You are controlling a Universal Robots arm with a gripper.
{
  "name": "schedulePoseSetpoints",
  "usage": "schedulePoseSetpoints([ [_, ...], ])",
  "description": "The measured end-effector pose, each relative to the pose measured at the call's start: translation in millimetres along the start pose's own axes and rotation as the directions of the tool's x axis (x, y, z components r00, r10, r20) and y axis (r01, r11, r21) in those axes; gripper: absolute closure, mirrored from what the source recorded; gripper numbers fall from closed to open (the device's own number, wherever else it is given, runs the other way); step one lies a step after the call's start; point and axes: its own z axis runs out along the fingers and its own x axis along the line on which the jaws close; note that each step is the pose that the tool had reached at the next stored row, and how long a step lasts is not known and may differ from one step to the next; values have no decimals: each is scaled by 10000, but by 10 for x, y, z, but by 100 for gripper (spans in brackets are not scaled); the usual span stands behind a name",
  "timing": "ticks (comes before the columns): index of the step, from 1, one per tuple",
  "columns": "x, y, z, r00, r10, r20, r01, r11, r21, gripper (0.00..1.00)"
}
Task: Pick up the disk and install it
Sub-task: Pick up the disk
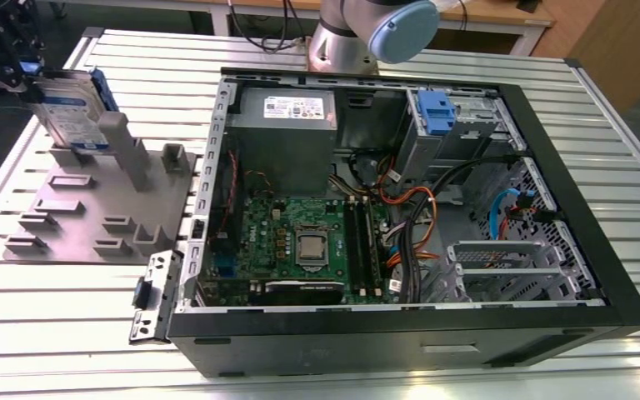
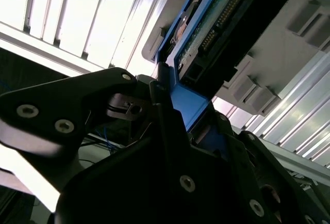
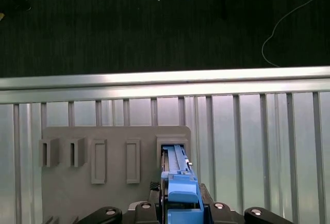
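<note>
- In the exterior view the black claw (image 1: 22, 68) sits in the upper left of the frame, over the edge of the slatted metal surface (image 1: 64, 333).
- The disk (image 1: 70, 112) is just right of and below the claw. It stands on edge and tilts, label facing the viewer, with its upper end meeting the claw and its lower end at a slot of the grey fixture plate (image 1: 76, 217).
- The claw is closed on the disk. In the second wrist view its dark fingers (image 2: 161, 108) press against the blue side rail of the disk (image 2: 214, 15), whose circuit-board face shows beyond them.
- In the first wrist view the blue-railed disk (image 3: 178, 180) runs up from the claw (image 3: 178, 206) at the lower middle of the frame into a pocket of the fixture plate (image 3: 67, 188).
- Right of the fixture plate in the exterior view, well apart from the disk, lies the open computer case (image 1: 409, 342). A grey power supply (image 1: 287, 125) sits at its upper left and a blue latch tab (image 1: 436, 112) at its upper right.
</note>
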Motion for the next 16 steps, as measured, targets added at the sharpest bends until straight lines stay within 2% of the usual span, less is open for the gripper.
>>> schedulePoseSetpoints([
  [9, 0, 0, -11, 10000, 2, 0, -2, 10000, -1, 64],
  [16, -2, 0, -61, 10000, 1, -1, -1, 10000, -1, 64],
])
